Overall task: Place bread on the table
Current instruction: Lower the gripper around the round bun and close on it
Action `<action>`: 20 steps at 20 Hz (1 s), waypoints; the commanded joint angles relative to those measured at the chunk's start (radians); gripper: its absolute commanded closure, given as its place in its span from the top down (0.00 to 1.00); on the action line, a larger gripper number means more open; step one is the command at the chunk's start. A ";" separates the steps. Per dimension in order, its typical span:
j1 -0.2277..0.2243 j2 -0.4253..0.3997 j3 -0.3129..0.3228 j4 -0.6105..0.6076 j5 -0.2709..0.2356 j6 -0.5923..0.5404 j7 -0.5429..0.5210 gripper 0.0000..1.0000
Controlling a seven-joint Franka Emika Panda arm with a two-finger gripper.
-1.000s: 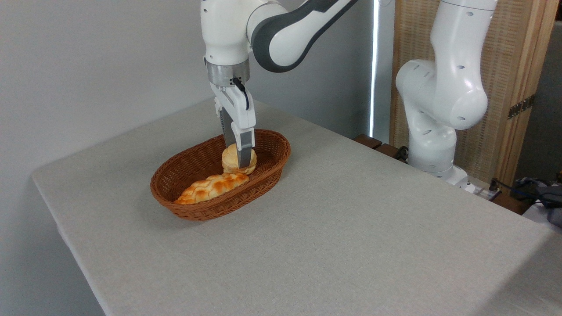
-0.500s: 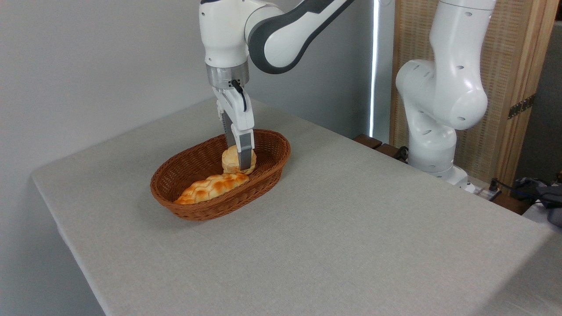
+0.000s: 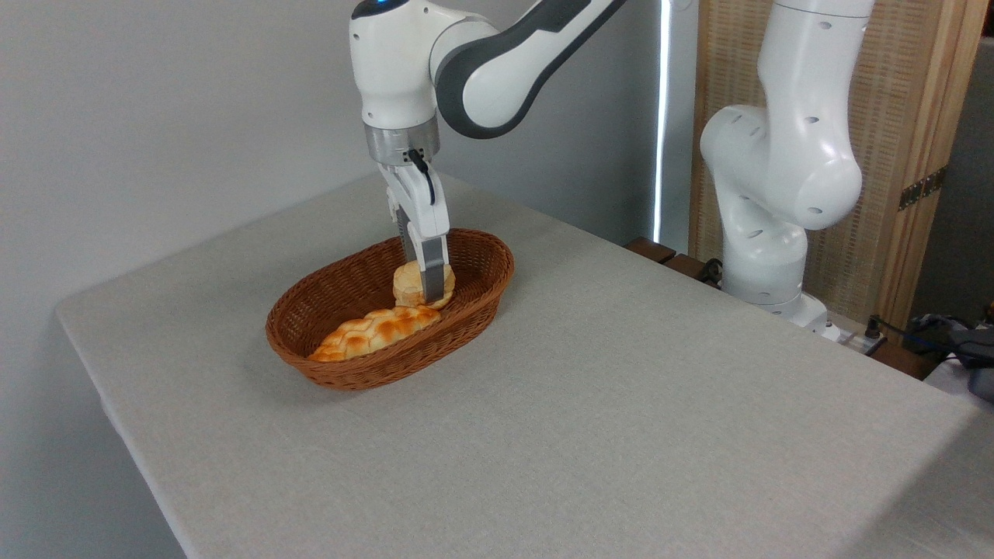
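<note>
The bread (image 3: 409,284), a small round pale golden bun, sits in the right half of the wicker basket (image 3: 326,310). My gripper (image 3: 423,283) reaches straight down into the basket with one finger on each side of the bun. The near finger (image 3: 434,268) crosses the bun's front, and the far finger goes down behind it, its tip hidden. I cannot see whether the fingers press on the bun. The basket stands on the light grey table (image 3: 621,404).
A longer braided orange-glazed loaf (image 3: 371,330) lies in the basket just in front of the bun. The arm's white base (image 3: 765,233) stands past the table's far right edge. A grey wall runs behind the table's left side.
The wrist has shifted slightly left and the fingers have sunk a little lower around the bun. The bun and the loaf have not moved.
</note>
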 commanded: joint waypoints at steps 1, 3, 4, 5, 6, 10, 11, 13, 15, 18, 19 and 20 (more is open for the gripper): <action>-0.004 -0.003 0.003 -0.010 0.012 0.025 0.005 0.35; -0.004 -0.003 0.003 -0.010 0.012 0.025 0.005 0.35; -0.004 -0.003 0.003 -0.010 0.011 0.027 0.005 0.32; -0.004 -0.003 0.003 -0.009 0.009 0.027 0.005 0.31; -0.004 -0.003 0.003 -0.009 0.003 0.025 0.003 0.31; -0.003 -0.006 0.014 0.000 -0.043 0.027 -0.003 0.31; -0.003 -0.006 0.019 0.010 -0.069 0.027 -0.003 0.31; 0.000 -0.008 0.025 0.025 -0.083 0.025 -0.005 0.31; -0.001 -0.015 0.084 0.037 -0.104 0.027 -0.003 0.31; 0.000 -0.014 0.170 0.101 -0.155 0.027 0.006 0.31; 0.000 -0.012 0.204 0.114 -0.157 0.028 0.008 0.31; 0.000 -0.014 0.233 0.115 -0.157 0.028 0.023 0.31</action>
